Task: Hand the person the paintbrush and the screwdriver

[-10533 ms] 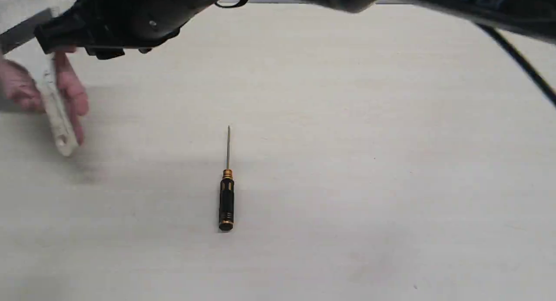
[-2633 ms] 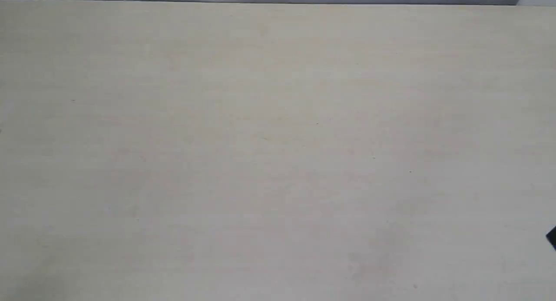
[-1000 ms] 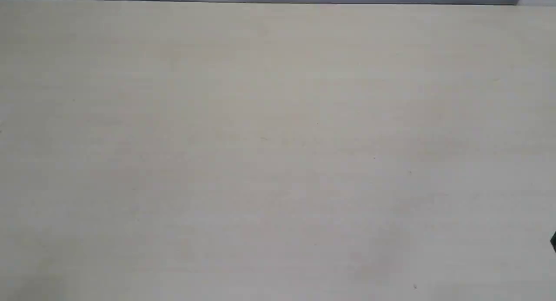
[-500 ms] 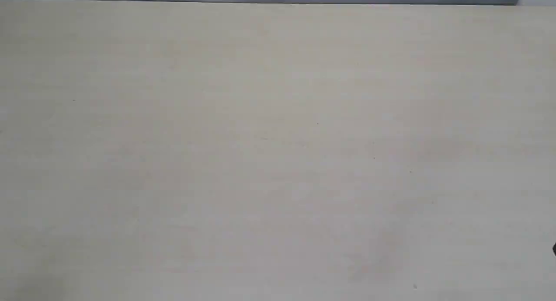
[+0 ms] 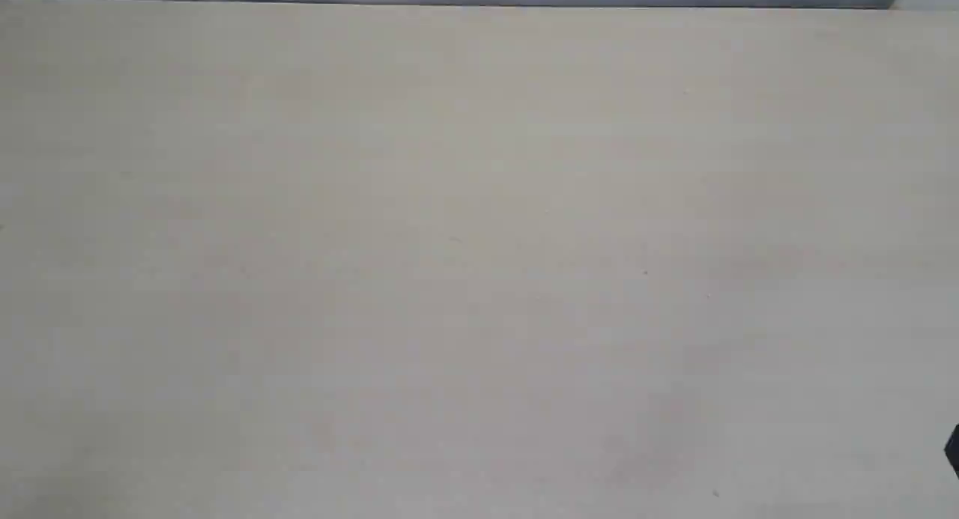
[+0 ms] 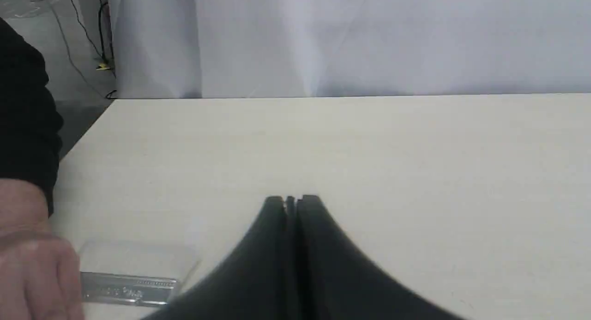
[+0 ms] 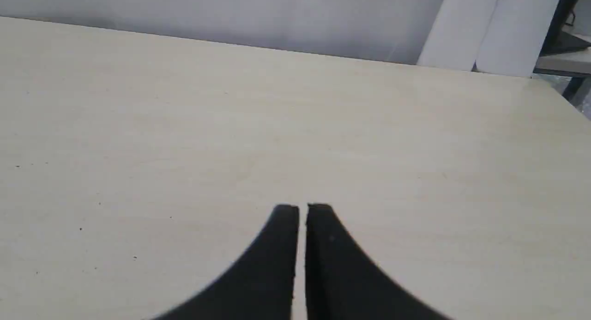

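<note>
- Finding the paintbrush (image 6: 129, 290) only in the left wrist view: silver ferrule and pale bristles low over the table (image 6: 369, 149) near its corner, handle hidden behind the person's hand (image 6: 32, 269); resting on the wood or lifted, cannot tell.
- No sign of the screwdriver in any view; probably gone to the person too, though unproven here.
- Off to one side of that brush and not touching it, the left gripper (image 6: 291, 201): fingers pressed together, nothing between them.
- Much the same for the right gripper (image 7: 302, 209): closed to a hairline slit, empty, above bare wood.
- Judged stage: handover finished, only parking the arms left.
- To do that well: draw the left arm back and away from the hand, never across it; move slowly, with a black sleeve (image 6: 23, 103) and wrist close on that side.
- Park with fingers together and clear of the tabletop, to avoid scraping.
- Confirm the screwdriver's whereabouts before calling it done.
</note>
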